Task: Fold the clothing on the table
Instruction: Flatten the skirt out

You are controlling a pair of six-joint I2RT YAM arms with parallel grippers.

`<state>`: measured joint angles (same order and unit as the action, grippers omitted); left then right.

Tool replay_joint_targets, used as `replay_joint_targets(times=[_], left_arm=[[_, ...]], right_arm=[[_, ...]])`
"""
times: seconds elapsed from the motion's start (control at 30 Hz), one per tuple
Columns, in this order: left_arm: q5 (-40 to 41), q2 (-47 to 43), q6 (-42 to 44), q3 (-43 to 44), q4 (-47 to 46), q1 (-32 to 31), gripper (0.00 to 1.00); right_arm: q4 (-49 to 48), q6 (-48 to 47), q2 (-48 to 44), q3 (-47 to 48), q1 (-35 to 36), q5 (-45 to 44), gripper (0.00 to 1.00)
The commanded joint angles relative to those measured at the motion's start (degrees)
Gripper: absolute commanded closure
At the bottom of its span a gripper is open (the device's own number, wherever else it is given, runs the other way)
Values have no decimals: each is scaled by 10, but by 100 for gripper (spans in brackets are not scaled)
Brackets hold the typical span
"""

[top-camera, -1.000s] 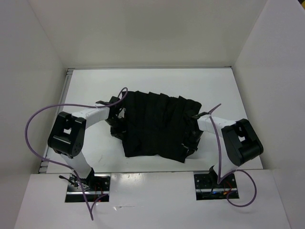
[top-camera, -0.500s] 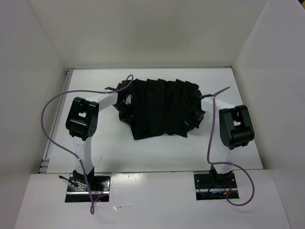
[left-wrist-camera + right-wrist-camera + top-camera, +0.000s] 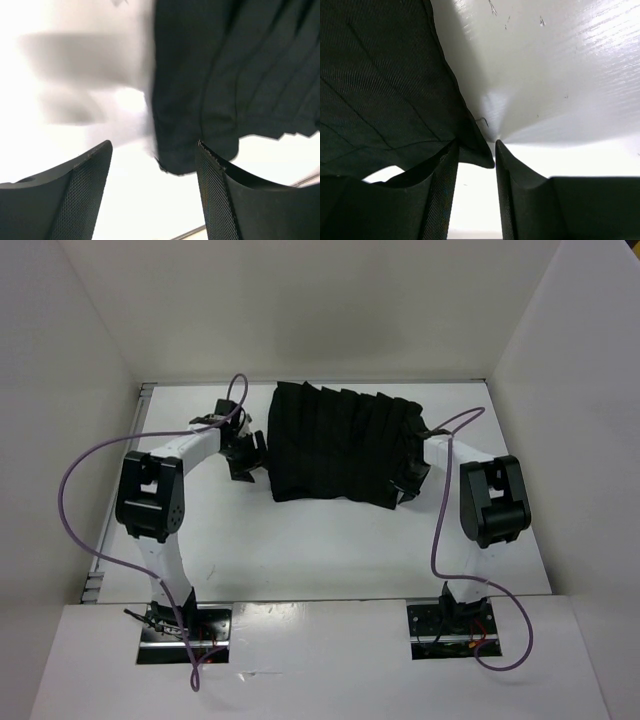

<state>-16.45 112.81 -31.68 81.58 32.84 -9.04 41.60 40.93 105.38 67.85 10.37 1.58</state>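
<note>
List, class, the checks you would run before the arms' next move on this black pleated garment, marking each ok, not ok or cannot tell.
1. Left gripper empty: jaws wide apart, nothing between them, beside the clothing and not touching it. Ok.
2. Right gripper clear of fabric: jaws slightly apart, but a corner of the clothing lies right at them. Cannot tell.
3. Clothing wholly on the table: no part hangs over an edge. Ok.
4. Clothing lying flat: pleats look even from above, but the near right corner is hidden by the right gripper. Cannot tell.
</note>
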Motion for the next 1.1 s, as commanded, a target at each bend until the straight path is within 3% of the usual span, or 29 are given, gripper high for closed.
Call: replay_joint_targets(times=[0.0,0.3,0.33,0.4,0.5,0.57,0.73,0.77,0.8,0.97,1.07], left_arm=[[-45,-36,-35,-57,-38,-23,25],[-50,0,-69,-90,-65,-54,33],[-50,0,-74,-90,-65,-54,36],[-45,0,-74,-90,-65,-54,51],[-31,0,-74,-96,-65,-54,62],[-25,6,-74,-96,-54,-54,62],[-25,-39,-69,-99,-37,-54,38],[-31,-61,-69,-104,-37,-54,27],[-32,-72,-69,-104,-30,-54,23],[-9,-128,-75,-135,-23,-34,20],[-9,-108,-75,-136,-29,-27,23]], right_arm=[[-8,-11,-33,-6,0,-9,59],[-8,-16,-33,-6,0,-9,58],[-8,-16,-33,-6,0,-9,58],[-8,-16,-38,-6,0,-9,58],[-8,-16,-44,-6,-5,-9,58],[-8,-16,-49,-6,-5,-9,58],[-8,-16,-55,-11,-5,-9,58],[-8,-16,-55,-11,-10,-9,58],[-8,-16,-55,-11,-11,-9,58],[-8,-16,-55,-11,-16,-9,58],[-8,-16,-55,-17,-16,-4,58]])
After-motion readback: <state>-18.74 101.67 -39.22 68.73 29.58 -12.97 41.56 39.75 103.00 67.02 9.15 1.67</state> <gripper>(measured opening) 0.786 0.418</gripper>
